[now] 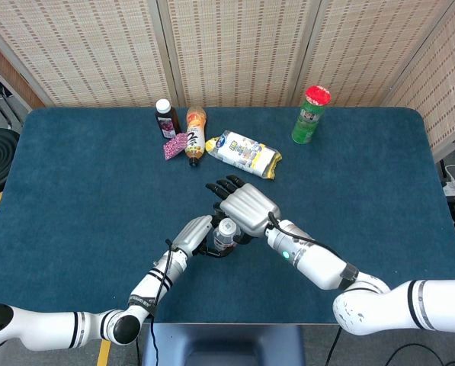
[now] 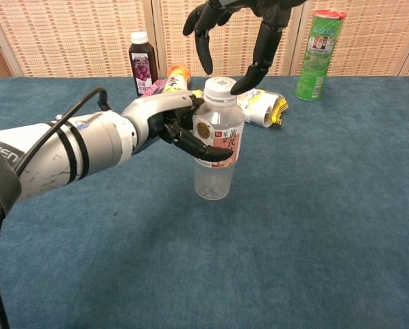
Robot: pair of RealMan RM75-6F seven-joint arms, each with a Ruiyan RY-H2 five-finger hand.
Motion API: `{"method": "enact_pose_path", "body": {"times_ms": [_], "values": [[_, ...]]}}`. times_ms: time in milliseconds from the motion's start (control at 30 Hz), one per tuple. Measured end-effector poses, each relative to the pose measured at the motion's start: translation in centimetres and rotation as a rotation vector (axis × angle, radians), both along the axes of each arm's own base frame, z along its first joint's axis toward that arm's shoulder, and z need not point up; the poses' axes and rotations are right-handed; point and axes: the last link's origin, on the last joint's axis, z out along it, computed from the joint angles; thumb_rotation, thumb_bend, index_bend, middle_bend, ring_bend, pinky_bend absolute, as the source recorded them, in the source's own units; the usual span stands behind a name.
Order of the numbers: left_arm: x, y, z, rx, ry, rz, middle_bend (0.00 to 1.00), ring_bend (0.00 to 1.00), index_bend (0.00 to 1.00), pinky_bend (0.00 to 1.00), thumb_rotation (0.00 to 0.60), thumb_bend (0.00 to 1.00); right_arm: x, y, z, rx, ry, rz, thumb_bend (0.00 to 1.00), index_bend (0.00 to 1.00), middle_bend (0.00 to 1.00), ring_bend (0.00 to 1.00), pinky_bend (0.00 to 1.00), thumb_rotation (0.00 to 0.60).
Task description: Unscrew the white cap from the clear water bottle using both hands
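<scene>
The clear water bottle (image 2: 216,151) with a red-and-white label is held slightly tilted above the table, its white cap (image 2: 220,90) on top. My left hand (image 2: 168,124) grips the bottle's body from the left, fingers wrapped across the label. My right hand (image 2: 240,19) hovers over the cap with fingers apart and curved downward; its thumb tip sits right at the cap's right edge, and contact is unclear. In the head view the right hand (image 1: 246,207) covers part of the bottle (image 1: 225,236), with the left hand (image 1: 196,233) beside it.
At the back of the blue table (image 2: 341,226) stand a dark juice bottle (image 2: 142,63) and a green canister with a red lid (image 2: 316,55). An orange bottle (image 2: 176,75) lies on its side beside a pink packet (image 1: 175,145) and a yellow-white snack pack (image 2: 262,107).
</scene>
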Motion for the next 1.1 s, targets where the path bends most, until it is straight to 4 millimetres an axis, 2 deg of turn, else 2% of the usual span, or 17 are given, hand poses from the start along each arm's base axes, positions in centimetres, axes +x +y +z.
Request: {"method": "enact_pose_path", "body": {"times_ms": [367, 600, 767, 900, 1100], "values": [[0.42, -0.25, -0.22, 0.005, 0.015, -0.006, 0.53, 0.30, 0.45, 0.33, 0.600, 0.45, -0.09, 0.03, -0.63, 0.017, 0.029, -0.029, 0.18, 0.35, 0.00, 0.00, 0.00, 0.561], [0.31, -0.24, -0.23, 0.009, 0.019, -0.007, 0.53, 0.30, 0.45, 0.33, 0.600, 0.45, 0.13, 0.11, -0.66, 0.025, 0.024, -0.035, 0.20, 0.44, 0.00, 0.00, 0.00, 0.561], [0.26, -0.29, -0.23, 0.009, 0.020, -0.009, 0.53, 0.30, 0.45, 0.33, 0.600, 0.45, 0.16, 0.14, -0.72, 0.018, 0.030, -0.030, 0.29, 0.52, 0.02, 0.00, 0.00, 0.562], [0.36, -0.35, -0.25, 0.007, 0.018, -0.012, 0.53, 0.30, 0.45, 0.33, 0.600, 0.45, 0.13, 0.17, -0.69, 0.011, 0.040, -0.029, 0.30, 0.52, 0.02, 0.00, 0.00, 0.561], [0.47, -0.68, -0.37, -0.001, 0.020, -0.026, 0.53, 0.30, 0.45, 0.33, 0.600, 0.45, 0.15, 0.23, -0.80, 0.008, 0.065, -0.019, 0.39, 0.50, 0.02, 0.00, 0.00, 0.558]]}}
